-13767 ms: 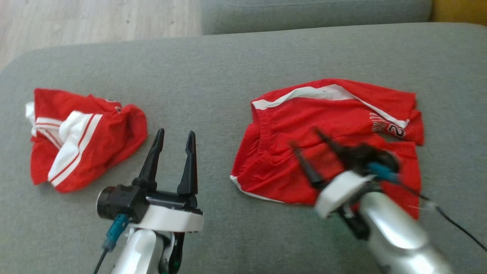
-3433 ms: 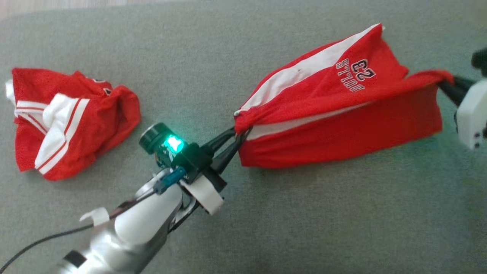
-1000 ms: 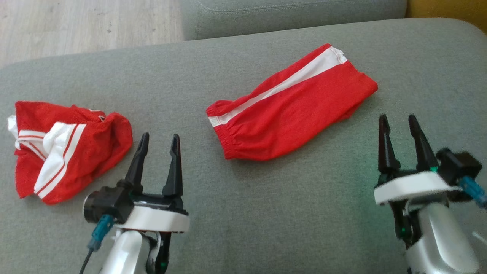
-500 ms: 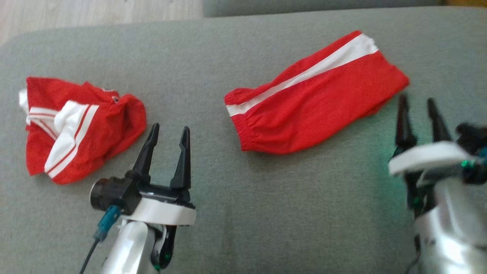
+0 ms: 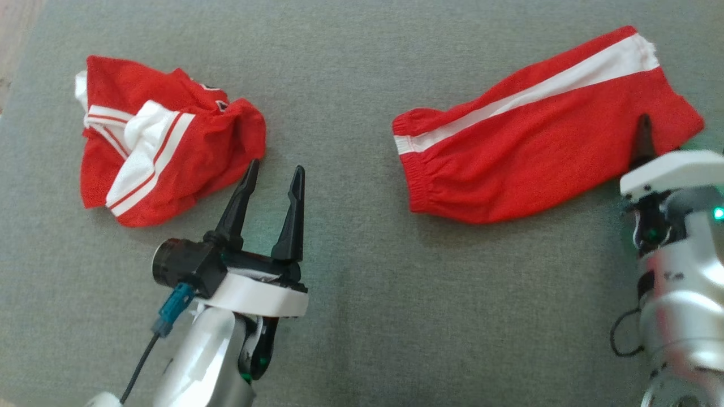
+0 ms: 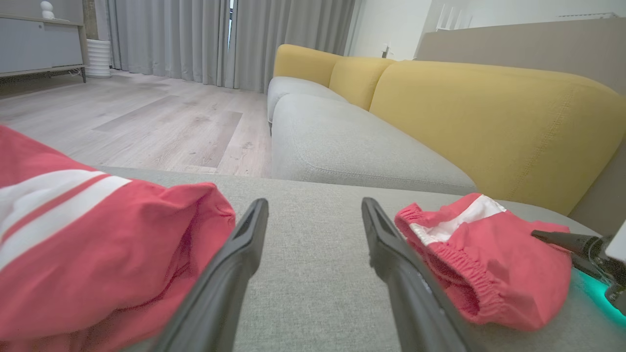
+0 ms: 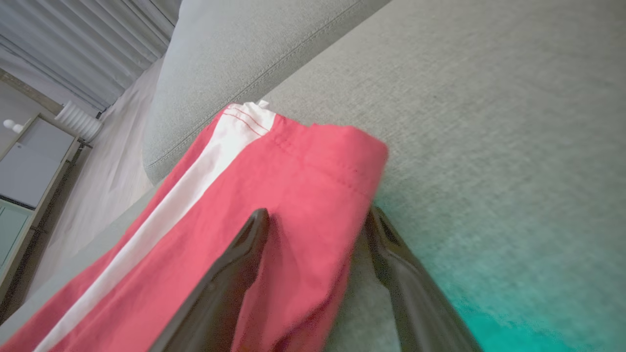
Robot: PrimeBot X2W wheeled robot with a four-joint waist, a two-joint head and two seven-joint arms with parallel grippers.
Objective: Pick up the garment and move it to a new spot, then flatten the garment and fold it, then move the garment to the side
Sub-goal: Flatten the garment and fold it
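The garment (image 5: 543,124) is a pair of red shorts with a white side stripe, folded into a long slanted band on the grey cushion at the right. My right gripper (image 7: 318,215) is open over its right hem, the left finger above the red cloth and the right finger at its edge. One of its dark fingers (image 5: 643,138) overlaps the garment's lower right corner. My left gripper (image 5: 274,172) stands open and empty between the two red pieces, well left of the garment (image 6: 479,254).
A second red garment (image 5: 164,141) with white stripes lies crumpled at the left, close to my left fingers. The grey sofa seat (image 5: 362,316) stretches bare in front. A yellow backrest (image 6: 489,112) and wooden floor (image 6: 122,122) lie beyond.
The head camera has tipped down and shifted. My right gripper has moved forward from beside the garment onto its right hem. The left gripper stays open but has come a little lower and to the side.
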